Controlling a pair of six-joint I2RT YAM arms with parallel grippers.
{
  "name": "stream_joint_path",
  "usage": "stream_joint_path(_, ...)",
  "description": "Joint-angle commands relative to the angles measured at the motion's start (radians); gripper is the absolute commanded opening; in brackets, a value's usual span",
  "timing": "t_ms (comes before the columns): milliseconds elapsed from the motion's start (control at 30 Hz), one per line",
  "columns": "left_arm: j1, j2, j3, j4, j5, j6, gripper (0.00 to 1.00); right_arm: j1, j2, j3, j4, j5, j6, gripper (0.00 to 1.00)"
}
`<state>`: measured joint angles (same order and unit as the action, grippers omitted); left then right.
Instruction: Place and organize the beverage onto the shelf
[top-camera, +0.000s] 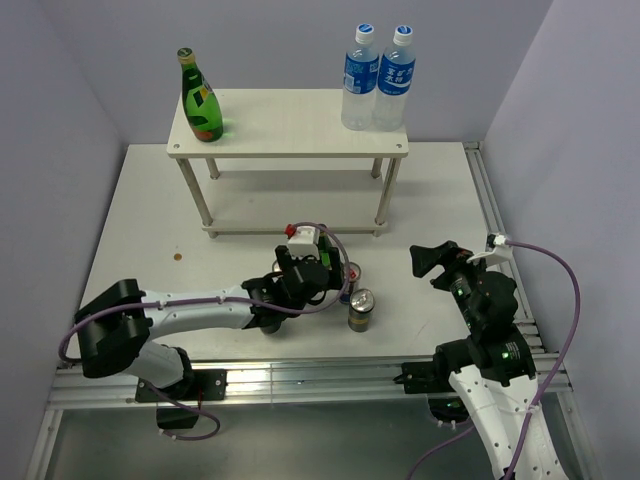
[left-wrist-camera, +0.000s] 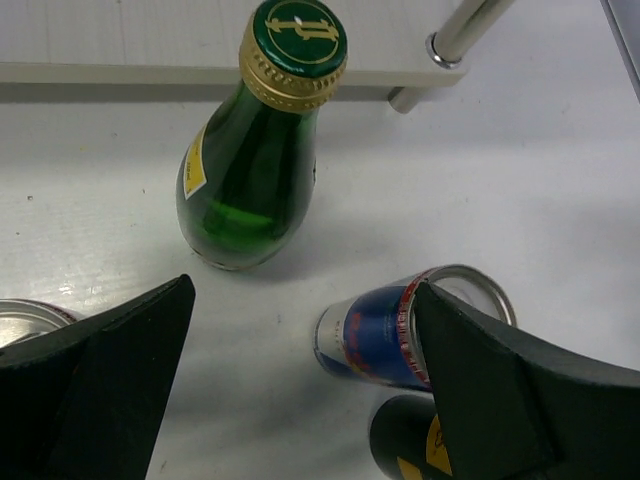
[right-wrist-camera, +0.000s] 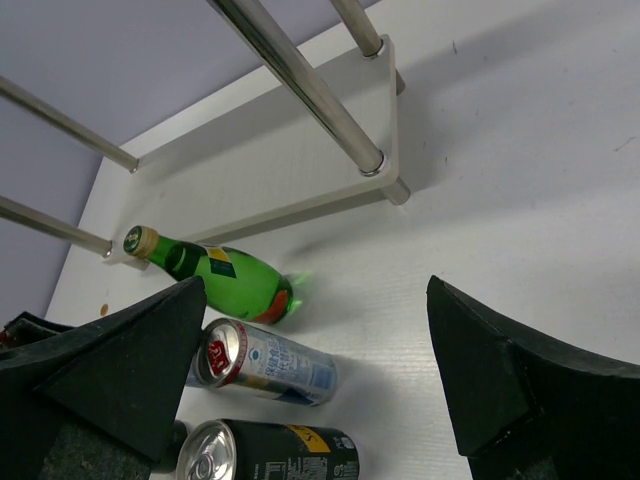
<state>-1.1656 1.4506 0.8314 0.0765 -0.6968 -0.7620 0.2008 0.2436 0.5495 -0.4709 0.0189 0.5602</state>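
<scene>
Left hand is hanging wide open, gripping nothing. The green bottle is standing upright dead ahead of it on the surface, just short of the shelf. Silver can is crowding the right finger. Right hand is sitting open too, farther off. Up top the shelf's showing bare room between the other green bottle and the water bottles.

green bottle, cream shelf, black can

glossy green glass bottle, matt white shelf
</scene>
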Motion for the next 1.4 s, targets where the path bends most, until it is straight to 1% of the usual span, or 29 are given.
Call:
stream_joint_path(0,-0.012,0.043,0.024,-0.001,-0.098,-0.056,0.99,0.009,-0.003,-0.003,0.034,0.010,-0.002,0.98)
stream_joint_path(200,-0.023,0.145,0.067,0.002,-0.164,-0.068,0.99,0.015,0.002,-0.003,0.032,0.010,-0.003,0.98)
stream_joint_path(333,-0.031,0.165,0.086,-0.021,-0.193,-0.086,0.99,0.015,0.006,-0.003,0.034,0.004,-0.005,0.98)
stream_joint_path(600,-0.066,0.031,0.064,-0.029,-0.198,-0.059,0.99,0.022,0.016,-0.010,0.044,0.009,-0.006,0.98)
stream_joint_path(733,-0.089,-0.042,0.049,-0.044,-0.253,-0.068,0.99,0.020,0.010,-0.013,0.046,0.006,-0.006,0.98)
stream_joint_path(800,-0.091,-0.056,0.035,-0.027,-0.256,-0.051,0.99,0.020,0.008,-0.011,0.046,0.006,-0.006,0.98)
stream_joint_path(933,-0.091,-0.042,0.061,-0.026,-0.282,-0.007,0.99,0.022,0.008,-0.011,0.044,0.006,-0.003,0.97)
stream_joint_path(1067,-0.071,0.010,0.094,-0.001,-0.267,0.023,0.99,0.023,0.000,-0.011,0.043,0.009,-0.003,0.98)
stream_joint_path(1200,-0.026,0.043,0.103,0.043,-0.248,0.055,0.99,0.031,0.000,-0.011,0.040,0.015,-0.002,0.98)
stream_joint_path(1367,0.029,0.079,0.103,0.132,-0.213,0.145,0.99,0.037,0.003,-0.013,0.041,0.016,0.000,0.97)
